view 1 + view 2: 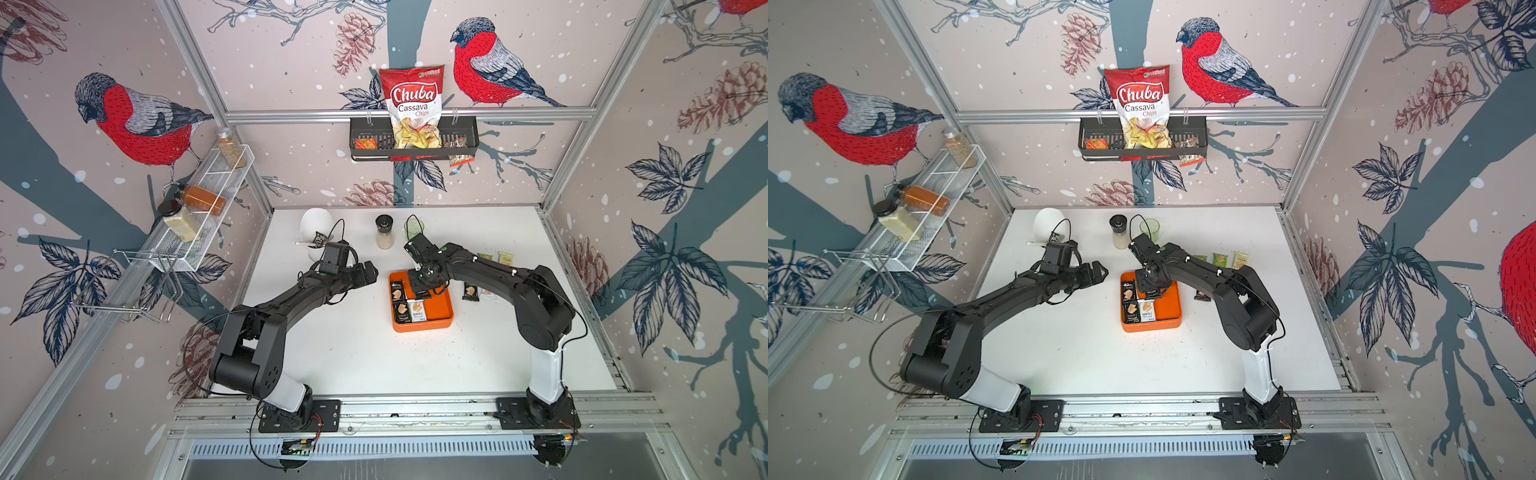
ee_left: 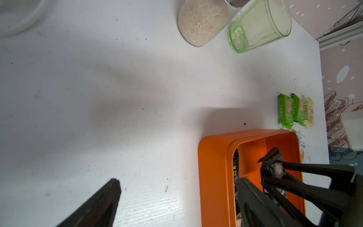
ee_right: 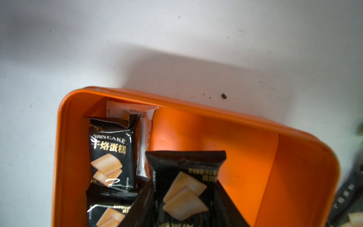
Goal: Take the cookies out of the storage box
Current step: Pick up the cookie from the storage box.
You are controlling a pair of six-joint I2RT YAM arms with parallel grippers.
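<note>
Shows, in both top views, a white table [image 1: 353, 353] with an orange storage box [image 1: 440, 324] near its middle. Places the right gripper [image 2: 273, 171] down inside the box, fingers clamped on one black cookie packet [image 3: 184, 188], probably pinched at one end so it can be lifted over the low wall. Keeps the left gripper [image 1: 371, 269] just beside the box, fingers wide apart and empty, likely out of the way. Points the held packet's long axis away from the wrist toward the box wall ahead, printed face up, crimped end leading. Finds more cookies [image 1: 398, 292] lying flat along one side of the box, and green packets [image 2: 285, 110] already out on the table beyond it.
</note>
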